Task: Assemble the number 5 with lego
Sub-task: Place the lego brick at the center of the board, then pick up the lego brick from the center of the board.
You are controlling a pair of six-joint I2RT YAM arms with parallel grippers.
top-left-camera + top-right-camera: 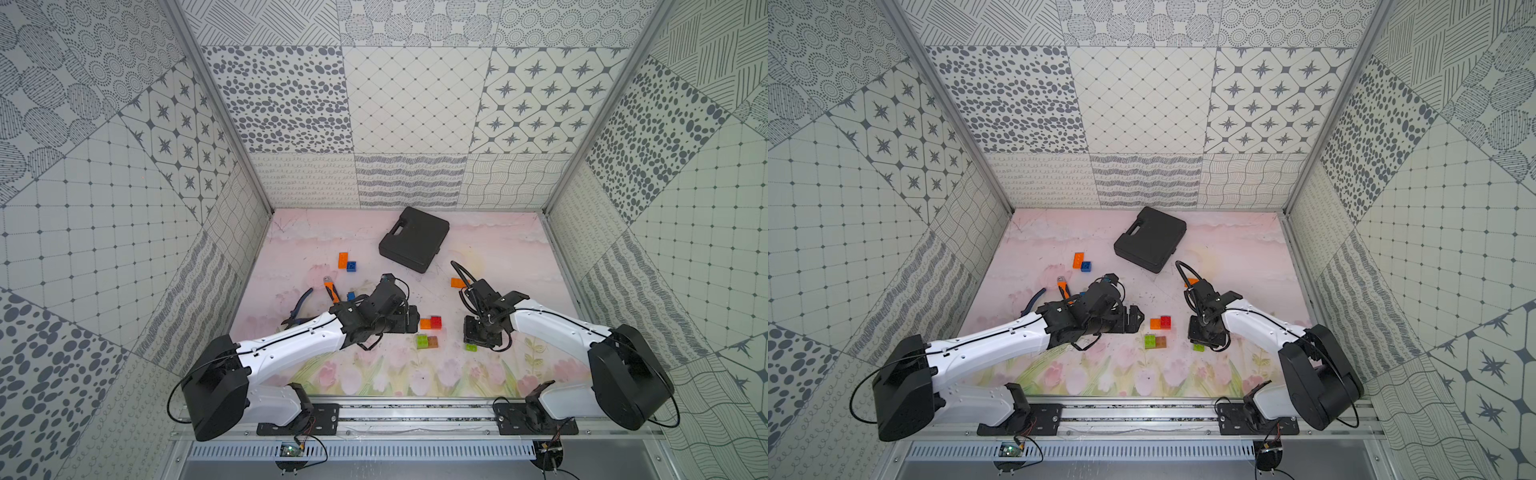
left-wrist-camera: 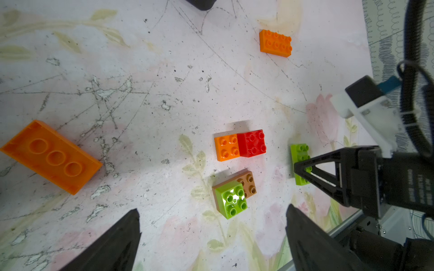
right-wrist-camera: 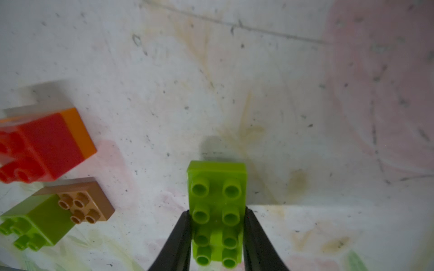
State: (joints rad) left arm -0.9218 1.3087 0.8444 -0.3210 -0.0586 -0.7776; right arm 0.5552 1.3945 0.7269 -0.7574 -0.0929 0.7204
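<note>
Toward the table's [image 1: 498, 249] front edge, the right gripper [image 3: 216, 210] pinches the long green brick [image 3: 217, 173] across its width, probably to carry it to the stacked bricks [image 2: 239, 145] nearby; the left gripper [image 2: 213, 208] hovers, jaws spread.

We are in a robot lab cell: 3 walls [image 1: 415, 104] papered with grey test patterns, aluminium corner posts [image 1: 222, 112], a scuffed floral worktop [image 1: 316, 241], and 2 white arms [image 1: 291, 345] bolted to a metal rail [image 1: 415, 415] along its near edge, above a slotted cable duct [image 1: 374, 451].
</note>
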